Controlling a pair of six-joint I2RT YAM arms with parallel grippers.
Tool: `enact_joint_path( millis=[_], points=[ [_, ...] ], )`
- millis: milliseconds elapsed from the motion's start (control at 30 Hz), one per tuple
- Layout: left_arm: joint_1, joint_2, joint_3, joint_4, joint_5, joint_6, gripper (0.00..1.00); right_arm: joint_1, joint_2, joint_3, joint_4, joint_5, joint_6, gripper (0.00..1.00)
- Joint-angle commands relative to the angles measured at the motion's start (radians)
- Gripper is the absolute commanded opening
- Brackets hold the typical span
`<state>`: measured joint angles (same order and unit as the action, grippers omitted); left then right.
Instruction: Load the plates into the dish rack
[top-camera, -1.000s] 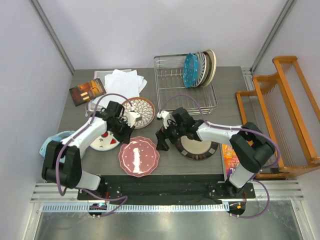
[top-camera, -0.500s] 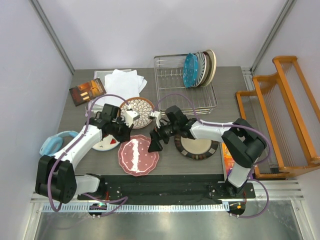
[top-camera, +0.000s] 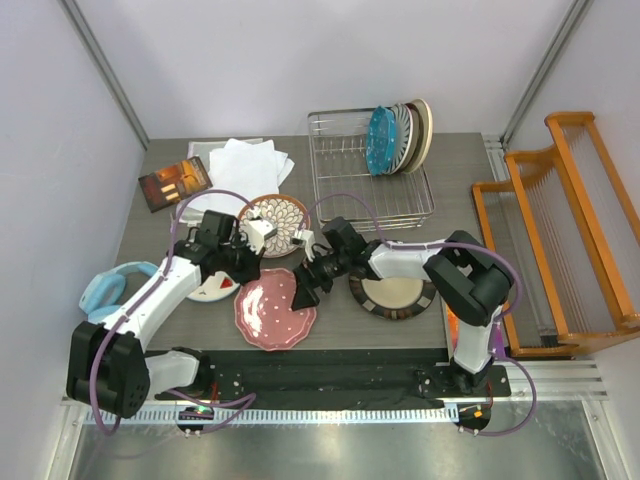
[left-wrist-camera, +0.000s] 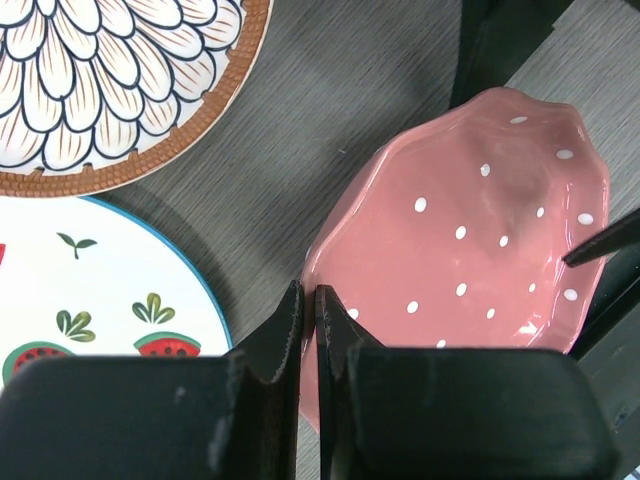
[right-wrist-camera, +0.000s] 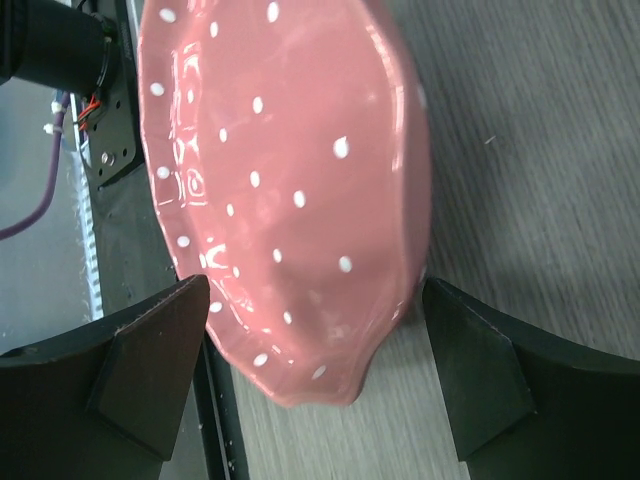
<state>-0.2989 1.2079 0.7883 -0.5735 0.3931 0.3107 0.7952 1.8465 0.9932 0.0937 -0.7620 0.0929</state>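
We judge the job about half done. In the dish rack (top-camera: 345, 170), a group of racked plates (top-camera: 402, 135) stands on edge at its far right corner. There is a teal one in front and, by our count, three or four behind it, packed too close together to be sure. Four more plates lie flat or nearly flat on the bench (top-camera: 450, 165), all on the near side of the rack, and all four are left to load.

The petal plate (top-camera: 285, 225) sits just in front of the rack's left corner. The white plate with red fruit (top-camera: 208, 288) lies further left of the rack and nearer to the arms. The dark-rimmed plate (top-camera: 395, 293) lies in front of the rack's middle. The pink plate (top-camera: 270, 312) is between the last two.

The pink plate looks to be the one in hand. Our left tool (left-wrist-camera: 308, 300) is pinched narrow on its scalloped rim, and the plate seems tipped up rather than lying flat. Our right tool (right-wrist-camera: 315, 290) stands wide, with a finger on each side of the plate's opposite edge. We cannot tell whether either finger touches it.

Apart from the plates, we count one orange wooden rack (top-camera: 570, 230) to the right of the dish rack. To the left of the dish rack is a pile of sheets of paper (top-camera: 245, 160), too overlapped to count.
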Motion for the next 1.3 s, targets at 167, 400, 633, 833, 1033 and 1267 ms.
enact_joint_path(
  millis=[167, 400, 633, 833, 1033, 1267],
  points=[
    [0.000, -0.036, -0.038, 0.126, 0.001, -0.022, 0.00, 0.002, 0.065, 0.122, 0.066, -0.048, 0.028, 0.52],
    [0.000, -0.048, -0.110, 0.253, -0.140, -0.079, 0.04, -0.001, 0.020, 0.131, -0.034, -0.013, -0.004, 0.01],
    [0.015, -0.113, -0.008, 0.308, -0.377, -0.156, 0.75, -0.005, -0.098, 0.249, -0.386, 0.032, -0.225, 0.01],
    [0.023, -0.202, 0.189, 0.190, -0.545, -0.171, 0.93, -0.016, -0.279, 0.337, -0.549, 0.128, -0.314, 0.01],
    [0.073, -0.234, 0.276, 0.263, -0.683, -0.136, 0.96, -0.066, -0.379, 0.473, -0.574, 0.366, -0.300, 0.01],
    [0.139, -0.214, 0.310, 0.422, -0.682, -0.229, 0.97, -0.212, -0.212, 0.728, -0.456, 0.584, -0.237, 0.01]
  ],
)
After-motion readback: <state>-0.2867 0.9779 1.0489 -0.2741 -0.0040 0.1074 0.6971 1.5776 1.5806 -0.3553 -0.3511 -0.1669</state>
